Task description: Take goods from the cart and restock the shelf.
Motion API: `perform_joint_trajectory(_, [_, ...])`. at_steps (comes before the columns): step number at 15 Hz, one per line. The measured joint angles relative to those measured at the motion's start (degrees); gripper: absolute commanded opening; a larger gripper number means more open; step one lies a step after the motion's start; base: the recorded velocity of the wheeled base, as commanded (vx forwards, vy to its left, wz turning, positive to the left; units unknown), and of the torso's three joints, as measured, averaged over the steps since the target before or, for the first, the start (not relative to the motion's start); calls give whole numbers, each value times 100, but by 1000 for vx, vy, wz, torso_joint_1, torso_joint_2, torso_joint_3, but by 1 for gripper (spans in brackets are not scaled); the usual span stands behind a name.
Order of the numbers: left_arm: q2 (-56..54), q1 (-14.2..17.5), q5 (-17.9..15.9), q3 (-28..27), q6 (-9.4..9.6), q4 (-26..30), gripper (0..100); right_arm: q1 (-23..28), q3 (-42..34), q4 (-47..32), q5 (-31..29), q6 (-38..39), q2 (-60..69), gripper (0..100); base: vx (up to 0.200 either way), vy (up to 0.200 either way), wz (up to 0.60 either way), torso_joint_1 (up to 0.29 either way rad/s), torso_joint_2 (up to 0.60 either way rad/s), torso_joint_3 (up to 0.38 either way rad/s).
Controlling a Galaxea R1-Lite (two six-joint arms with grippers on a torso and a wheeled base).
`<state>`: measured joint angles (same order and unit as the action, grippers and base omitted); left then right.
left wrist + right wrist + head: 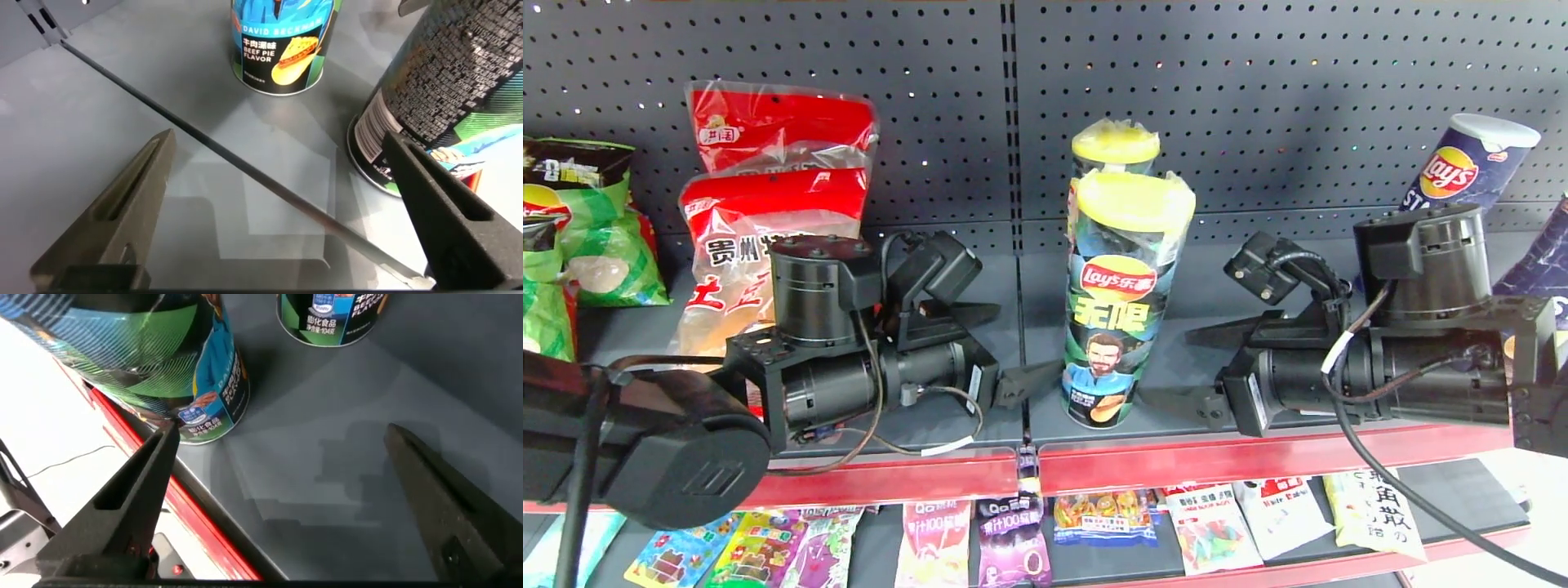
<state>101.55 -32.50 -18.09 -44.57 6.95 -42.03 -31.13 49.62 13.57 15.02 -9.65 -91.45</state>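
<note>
Two green chip cans with yellow lids stand one behind the other at the middle of the grey shelf (980, 425). The front can (1121, 310) is near the red front edge; the rear can (1115, 145) peeks out above it. My left gripper (1028, 338) is open just left of the front can, not touching it. My right gripper (1165, 367) is open just right of it, also apart. In the left wrist view the front can (445, 90) is beside one finger (445, 216) and the rear can (282, 45) is farther off. The right wrist view has the front can (163, 367) and rear can (331, 314) beyond its open gripper (282, 431).
Red snack bags (768, 204) lean on the pegboard at the left, with green bags (580, 229) farther left. A blue chip can (1470, 163) tilts at the far right. Several candy packets (1094, 523) lie on the lower shelf below the red shelf edge (1176, 457).
</note>
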Motion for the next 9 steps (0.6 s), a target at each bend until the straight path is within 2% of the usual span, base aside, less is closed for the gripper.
perform_joint_trajectory(9, [-124, -2, -7, 182, 2, -1, 100, 43, 94, 0, 6, 0, -41, 100, 0, 0, 0, 0, 0, 0])
